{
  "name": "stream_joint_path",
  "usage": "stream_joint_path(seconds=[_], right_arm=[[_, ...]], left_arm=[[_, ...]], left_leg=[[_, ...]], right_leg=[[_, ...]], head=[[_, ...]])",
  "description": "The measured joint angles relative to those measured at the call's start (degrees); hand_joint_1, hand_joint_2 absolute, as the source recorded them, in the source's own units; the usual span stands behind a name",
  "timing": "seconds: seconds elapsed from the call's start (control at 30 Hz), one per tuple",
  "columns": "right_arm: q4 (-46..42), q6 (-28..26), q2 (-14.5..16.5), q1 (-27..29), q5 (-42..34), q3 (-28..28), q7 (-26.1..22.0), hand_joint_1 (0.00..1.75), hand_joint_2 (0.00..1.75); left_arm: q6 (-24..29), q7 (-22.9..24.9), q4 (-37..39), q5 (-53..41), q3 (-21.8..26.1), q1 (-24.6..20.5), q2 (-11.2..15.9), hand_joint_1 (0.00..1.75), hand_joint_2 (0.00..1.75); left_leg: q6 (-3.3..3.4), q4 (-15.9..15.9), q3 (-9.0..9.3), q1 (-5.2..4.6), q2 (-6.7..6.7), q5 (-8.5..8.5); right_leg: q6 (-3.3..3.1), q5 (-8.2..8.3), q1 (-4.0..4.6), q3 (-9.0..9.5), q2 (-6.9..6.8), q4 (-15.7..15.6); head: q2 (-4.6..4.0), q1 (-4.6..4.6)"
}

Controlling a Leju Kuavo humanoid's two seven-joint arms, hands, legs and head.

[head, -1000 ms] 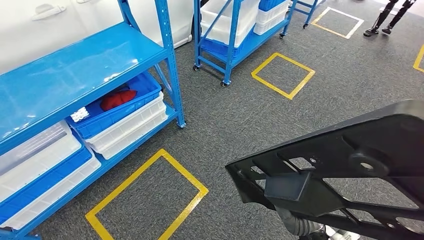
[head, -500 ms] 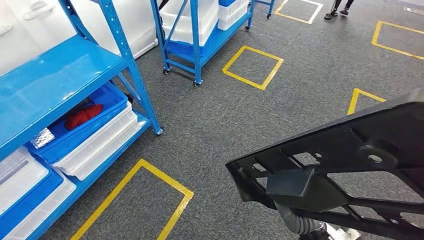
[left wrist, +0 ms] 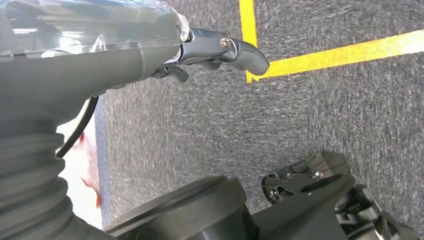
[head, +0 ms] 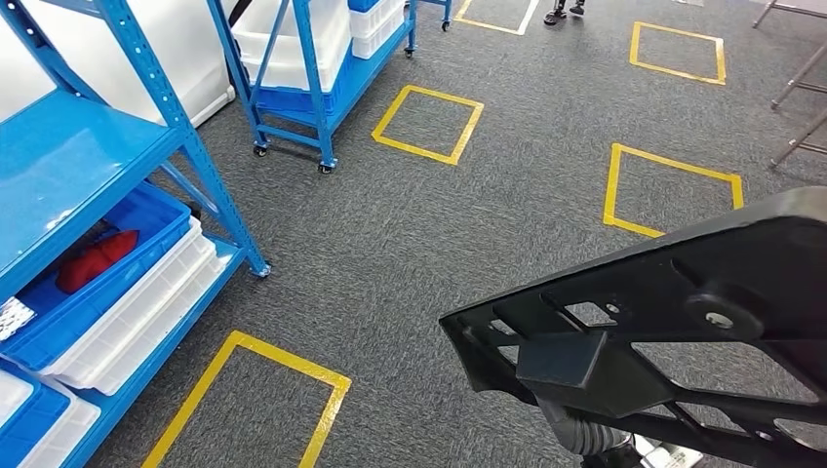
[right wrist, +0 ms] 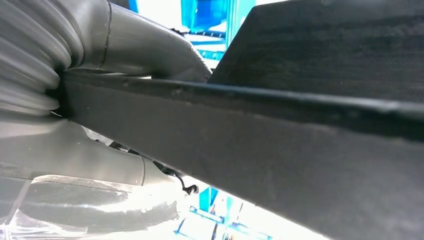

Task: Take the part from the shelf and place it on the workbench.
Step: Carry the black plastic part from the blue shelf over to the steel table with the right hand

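A large black plastic part [head: 683, 331], a flat frame with ribs and cut-outs, fills the lower right of the head view, held up over the carpet. The grey ribbed wrist of my right arm [head: 585, 434] shows under it. In the right wrist view the part's [right wrist: 300, 140] dark edge crosses the picture, and my right hand [right wrist: 135, 50] grips it, the thick grey thumb lying over the edge. My left hand [left wrist: 215, 47] hangs above the grey carpet with nothing in it, its fingers loosely extended.
A blue shelf rack [head: 88, 156] stands at the left with blue and white bins and a red item [head: 93, 258]. A wheeled blue cart [head: 293, 58] is behind it. Yellow tape squares [head: 429, 122] mark the carpet. A person's feet [head: 566, 12] and metal legs [head: 795, 93] are far off.
The camera has turned: the rack, the cart and the floor marks slide to the left of the picture. The black part keeps its place in my right hand.
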Motion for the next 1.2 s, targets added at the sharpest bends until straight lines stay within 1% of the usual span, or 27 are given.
stream_joint_path(seconds=[0.07,0.1,0.13,0.2,0.23,0.3,0.37,0.4,0.43,0.47,0.5,0.57,0.63,0.67,0.7,0.73,0.77,0.8,0.87,0.9,0.93,0.97,1.0,1.03,1.1,1.17,1.2], right_arm=[[0.0,0.0,0.0,0.0,0.0,-0.1,0.0,1.75,1.75],[0.0,0.0,0.0,0.0,0.0,-0.1,0.0,1.75,1.75],[0.0,0.0,0.0,0.0,-0.1,-0.1,0.0,1.75,1.75],[0.0,0.0,0.0,0.0,-0.1,-0.2,0.0,1.75,1.75],[0.0,0.0,0.0,0.1,-0.2,-0.3,-0.1,1.75,1.75],[-0.1,0.0,0.1,0.1,-0.2,-0.4,-0.1,1.75,1.75],[-0.1,0.1,0.2,0.0,-0.2,-0.4,-0.1,1.75,1.75],[-0.1,0.2,0.2,0.0,-0.2,-0.4,-0.1,1.75,1.75],[0.0,0.3,0.3,0.0,-0.2,-0.4,-0.1,1.75,1.75],[0.0,0.3,0.3,-0.1,-0.2,-0.4,-0.1,1.75,1.75],[0.0,0.3,0.3,-0.1,-0.2,-0.4,-0.1,1.75,1.75],[0.0,0.3,0.4,-0.2,-0.3,-0.4,-0.1,1.75,1.75],[0.1,0.4,0.4,-0.4,-0.3,-0.4,-0.1,1.75,1.75],[0.2,0.5,0.4,-0.5,-0.3,-0.4,-0.1,1.75,1.75],[0.2,0.6,0.4,-0.5,-0.3,-0.4,-0.1,1.75,1.75],[0.3,0.7,0.4,-0.5,-0.4,-0.4,-0.1,1.75,1.75],[0.3,0.8,0.4,-0.6,-0.5,-0.4,-0.1,1.75,1.75],[0.4,0.9,0.4,-0.7,-0.6,-0.4,-0.2,1.75,1.75],[0.7,1.1,0.4,-1.0,-0.8,-0.4,-0.3,1.75,1.75],[0.9,1.1,0.4,-1.1,-0.9,-0.4,-0.3,1.75,1.75],[1.1,1.1,0.3,-1.1,-1.0,-0.4,-0.3,1.75,1.75],[1.3,1.1,0.3,-1.1,-1.1,-0.4,-0.4,1.75,1.75],[1.5,1.1,0.2,-1.1,-1.3,-0.4,-0.6,1.75,1.75],[1.6,1.2,0.1,-1.1,-1.6,-0.4,-0.8,1.75,1.75],[1.9,1.1,-0.2,-1.3,-1.9,-0.4,-1.1,1.75,1.75],[2.0,0.9,-0.3,-1.5,-2.1,-0.4,-1.1,1.75,1.75],[2.0,0.7,-0.3,-1.5,-2.2,-0.4,-1.1,1.75,1.75]], left_arm=[[-0.1,0.1,0.0,-0.1,0.0,0.0,0.0,0.0,1.75],[-0.1,0.1,0.0,-0.1,0.0,0.1,0.0,0.0,1.75],[-0.1,0.1,0.0,-0.1,0.0,0.1,0.0,0.0,1.75],[0.0,0.1,0.0,-0.1,0.0,0.0,0.0,0.0,1.75],[0.0,0.1,0.0,-0.1,0.0,0.0,0.0,0.0,1.75],[0.0,0.1,0.0,-0.1,0.0,0.0,0.1,0.0,1.75],[0.0,-0.1,0.0,0.1,0.0,-0.2,0.1,0.0,1.75],[0.0,-0.2,0.0,0.1,0.0,-0.5,0.1,0.0,1.75],[0.0,-0.3,0.0,0.2,0.0,-0.7,0.1,0.0,1.75],[0.1,-0.4,0.0,0.2,0.0,-0.9,0.1,0.0,1.75],[0.1,-0.4,0.0,0.2,0.0,-0.8,0.1,0.0,1.75],[0.2,-0.5,0.0,0.2,0.0,-0.5,0.1,0.0,1.75],[0.3,-0.7,0.0,0.3,0.0,-0.2,0.1,0.0,1.75],[0.4,-0.8,0.0,0.4,0.0,-0.2,0.1,0.0,1.75],[0.4,-0.7,0.0,0.4,0.0,-0.3,0.0,0.0,1.75],[0.4,-0.5,0.0,0.4,0.0,-0.3,0.0,0.0,1.75],[0.4,-0.2,0.0,0.5,0.0,-0.4,-0.1,0.0,1.75],[0.4,0.1,0.0,0.5,0.1,-0.3,-0.1,0.0,1.75],[0.3,0.6,0.0,0.6,0.1,-0.2,-0.1,0.0,1.75],[0.3,0.7,0.0,0.6,0.2,-0.2,-0.1,0.0,1.75],[0.3,0.8,0.0,0.7,0.2,-0.1,-0.1,0.0,1.75],[0.3,0.8,0.0,0.7,0.2,-0.1,-0.1,0.0,1.75],[0.3,0.8,0.0,0.8,0.3,-0.1,-0.1,0.0,1.75],[0.3,0.7,0.0,0.8,0.3,-0.1,-0.1,0.0,1.75],[0.5,0.5,0.0,0.9,0.3,0.0,-0.1,0.0,1.75],[0.7,0.1,0.0,0.9,0.3,0.1,-0.1,0.0,1.75],[0.7,0.0,0.0,0.8,0.3,0.0,-0.1,0.0,1.75]], left_leg=[[-0.43,0.0,0.45,-0.17,1.13,-0.5],[-0.71,0.0,0.6,-0.32,1.57,-0.76],[-1.01,0.0,0.71,-0.45,2.0,-0.98],[-1.61,-0.3,1.16,-0.57,2.91,-1.33],[-1.9,-0.1,1.37,-0.49,2.72,-1.73],[-2.34,3.2,0.31,-0.33,0.71,-4.0],[-2.5,10.8,-3.33,-0.22,-1.66,-7.58],[-2.54,14.4,-5.15,-0.23,-2.09,-8.7],[-2.54,16.3,-6.28,-0.24,-2.25,-8.74],[-2.48,16.1,-6.44,-0.23,-2.33,-7.6],[-2.38,13.6,-5.6,-0.2,-2.56,-5.38],[-2.09,6.2,-3.05,-0.02,-4.76,-0.99],[-1.72,2.0,-1.79,0.07,-7.02,0.24],[-1.46,1.6,-1.76,-0.03,-7.33,0.0],[-1.09,1.3,-1.65,-0.06,-6.85,0.02],[-0.67,1.0,-1.49,-0.07,-6.21,0.27],[-0.23,0.6,-1.25,-0.03,-5.53,0.53],[0.1,0.2,-1.02,0.02,-4.76,0.78],[0.43,0.0,-0.88,-0.17,-3.26,0.91],[0.46,0.0,-0.89,-0.29,-2.49,0.85],[0.46,0.0,-0.86,-0.37,-1.73,0.77],[0.42,0.0,-0.78,-0.42,-0.99,0.64],[0.33,0.0,-0.62,-0.44,-0.31,0.49],[0.22,0.0,-0.38,-0.45,0.29,0.29],[-0.22,0.0,-0.01,-0.67,1.25,-0.18],[-0.77,0.0,0.22,-0.88,2.08,-0.57],[-1.03,-0.1,0.44,-0.93,2.55,-0.71]], right_leg=[[-0.55,2.83,0.3,4.33,-2.16,-8.0],[-1.0,3.37,0.56,5.64,-2.92,-10.5],[-1.45,3.23,0.83,6.08,-3.25,-11.5],[-2.21,3.1,0.98,6.05,-2.12,-11.7],[-2.53,3.14,0.88,6.18,-1.54,-11.9],[-3.23,3.3,0.59,6.53,-0.45,-12.4],[-3.67,3.25,0.64,6.64,0.55,-12.5],[-3.77,3.2,0.73,6.68,1.15,-12.4],[-3.8,3.15,0.8,6.76,1.84,-12.4],[-3.79,3.1,0.85,6.86,2.6,-12.3],[-3.72,3.04,0.86,7.0,3.42,-12.2],[-3.36,2.86,0.9,7.03,4.97,-11.8],[-2.68,2.94,0.77,6.41,6.28,-11.4],[-2.24,3.12,0.67,6.06,6.85,-11.4],[-1.79,3.36,0.54,5.83,7.47,-11.5],[-1.45,3.39,0.48,5.71,7.27,-11.5],[-1.16,2.93,0.55,5.36,6.2,-10.8],[-0.91,1.87,0.62,4.53,4.64,-9.0],[-0.5,-1.61,0.56,1.26,1.47,-2.3],[-0.3,-3.02,0.43,-0.58,0.92,1.4],[-0.18,-3.54,0.32,-1.79,0.68,3.8],[-0.14,-2.94,0.26,-1.87,0.52,3.9],[-0.17,-1.38,0.26,-0.73,0.25,1.8],[-0.31,0.67,0.32,1.42,-0.42,-2.2],[-1.07,2.96,0.86,5.32,-2.42,-9.5],[-1.9,2.93,1.42,6.38,-3.04,-11.8],[-2.21,2.99,1.48,6.31,-2.39,-11.9]], head=[[0.0,0.0],[0.0,0.0],[0.0,0.0],[0.0,-0.01],[0.0,-0.01],[0.0,-0.02],[0.0,-0.02],[0.0,-0.02],[0.0,-0.02],[0.0,-0.02],[0.0,-0.02],[0.0,-0.02],[0.0,-0.01],[0.0,-0.01],[0.0,-0.02],[0.0,-0.01],[0.0,-0.01],[0.0,-0.01],[0.0,0.0],[0.0,0.0],[0.0,0.0],[0.0,0.0],[0.0,0.0],[0.0,0.0],[0.0,0.0],[0.0,0.0],[0.0,0.0]])
